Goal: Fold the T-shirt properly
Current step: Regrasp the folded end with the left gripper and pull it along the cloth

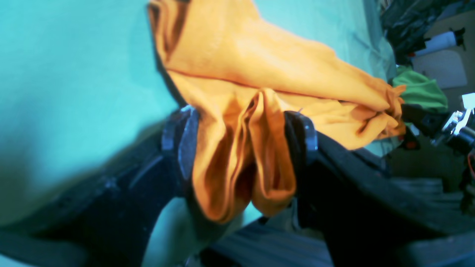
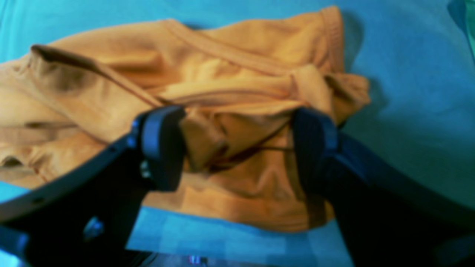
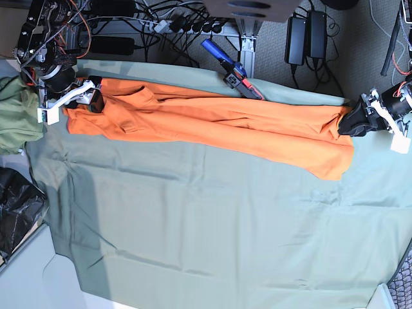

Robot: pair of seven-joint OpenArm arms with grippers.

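Left gripper (image 1: 241,141) part open around T-shirt (image 3: 212,119), stretched lengthwise to right gripper (image 3: 90,96)

table cloth (image 3: 212,225) — sage-green, creased, fills the centre | grey floor (image 3: 341,58) at 12 o'clock — cables, power bricks (image 3: 307,29) | black bag (image 3: 16,215) at 9 o'clock

olive-green garment (image 3: 14,114) cut by left edge, both wrist views blurred
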